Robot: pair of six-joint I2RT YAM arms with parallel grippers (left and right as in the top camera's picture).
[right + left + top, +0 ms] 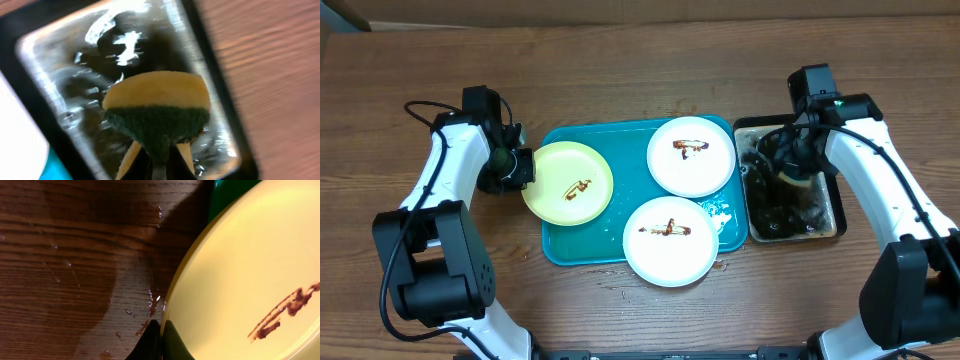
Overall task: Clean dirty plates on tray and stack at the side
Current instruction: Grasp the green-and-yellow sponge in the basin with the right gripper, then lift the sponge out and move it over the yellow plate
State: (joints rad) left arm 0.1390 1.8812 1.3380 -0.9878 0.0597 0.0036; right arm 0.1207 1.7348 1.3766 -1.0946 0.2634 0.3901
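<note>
Left tool [160, 332] clamps the yellow plate [570, 182] at its rim, overhanging the tray [625, 150] edge; right tool [159, 150] clamps sponge [157, 105] over basin [825, 232].

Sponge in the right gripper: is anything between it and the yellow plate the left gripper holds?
Yes. The upper white plate lies flat on the tray between the sponge and the yellow plate, with the basin rim beside it. Both are low; a raised pass should clear them.
</note>
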